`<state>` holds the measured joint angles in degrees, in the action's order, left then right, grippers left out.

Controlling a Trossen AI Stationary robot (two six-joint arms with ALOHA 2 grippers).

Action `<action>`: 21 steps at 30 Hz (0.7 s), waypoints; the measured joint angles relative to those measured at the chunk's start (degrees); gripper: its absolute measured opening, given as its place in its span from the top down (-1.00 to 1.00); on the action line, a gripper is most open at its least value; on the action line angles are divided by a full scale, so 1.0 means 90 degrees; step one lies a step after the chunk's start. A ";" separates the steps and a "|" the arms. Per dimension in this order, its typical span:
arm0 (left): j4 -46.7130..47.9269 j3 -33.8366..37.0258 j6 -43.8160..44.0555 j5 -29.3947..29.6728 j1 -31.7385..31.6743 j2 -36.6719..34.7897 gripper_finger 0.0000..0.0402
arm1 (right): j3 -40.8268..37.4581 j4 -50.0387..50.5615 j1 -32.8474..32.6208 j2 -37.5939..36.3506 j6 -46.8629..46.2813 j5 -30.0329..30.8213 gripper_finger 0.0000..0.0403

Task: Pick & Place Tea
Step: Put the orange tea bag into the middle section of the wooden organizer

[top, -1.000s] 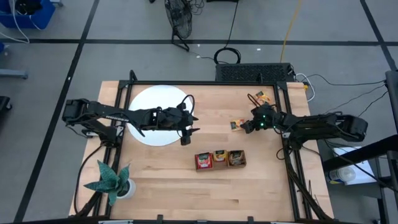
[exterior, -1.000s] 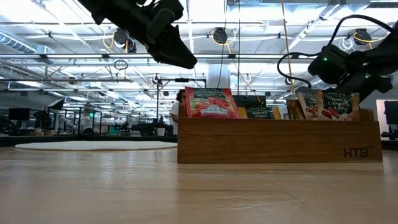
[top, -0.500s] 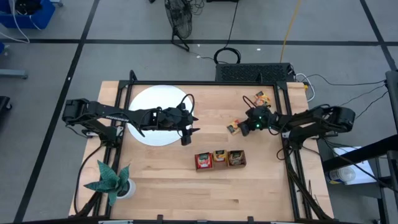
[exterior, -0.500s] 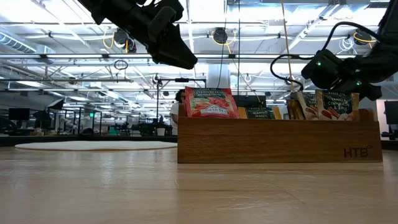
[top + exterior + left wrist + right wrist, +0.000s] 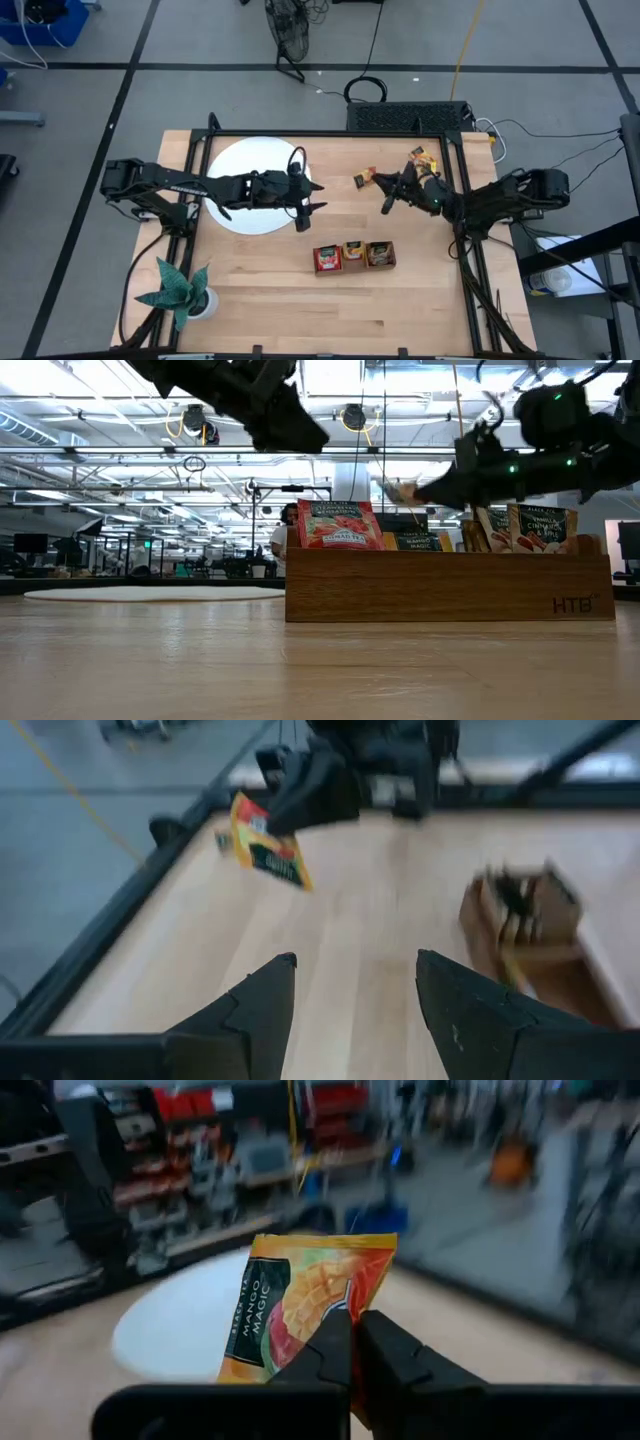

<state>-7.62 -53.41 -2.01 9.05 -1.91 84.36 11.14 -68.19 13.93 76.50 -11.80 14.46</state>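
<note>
light wooden table (image 5: 280, 290) with a black frame, on a grey floor marked with dark tape lines; a fan (image 5: 287, 30) and cables lie beyond the far edge. low view looks across the tabletop into a large hall with ceiling trusses and bright strip lights. on the table: white disc (image 5: 235, 165) at the far left, potted plant (image 5: 180, 290) at the near left corner, brown wooden tray (image 5: 354, 256) near the middle with upright sachets in its three compartments (red, orange-yellow, darker). right gripper (image 5: 385, 192) is off the table surface, between the disc and the right frame post, its fingers pinched together on the lower edge of an orange-yellow mango sachet (image 5: 300, 1315); from above the sachet (image 5: 364, 179) shows just past the fingertips, toward the disc. left gripper (image 5: 303, 205) hovers at the disc's right rim, fingers (image 5: 255, 1010) spread apart with nothing between them. two more sachets (image 5: 422, 157) lie on the table at the far right, close to the frame. versus 1.0 s ago: right gripper and its sachet have shifted up the frame and toward the disc, and in the low view they now sit higher, above the tray's top edge; left gripper has turned slightly and moved a little right; tray, disc and plant unchanged. hard to make out: left wrist view is motion-blurred, tray contents there unreadable; print on the tray sachets is not readable from above; both arms' upper parts are cut off in the low view.
</note>
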 joint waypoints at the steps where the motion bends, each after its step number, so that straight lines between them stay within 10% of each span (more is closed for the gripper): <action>1: -0.0189 0.0000 0.0049 0.0001 0.0001 0.0000 -0.05 | 0.0000 -0.0239 -0.0191 0.0004 0.0273 0.0285 0.99; 21: -0.4339 -0.0004 0.1945 0.0302 -0.0005 0.1781 -0.05 | 0.0287 -0.1527 -0.1569 0.0004 0.2247 0.1175 1.00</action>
<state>-46.66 -53.44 15.49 11.76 -1.96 100.38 13.72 -81.93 -0.19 76.53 8.43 25.04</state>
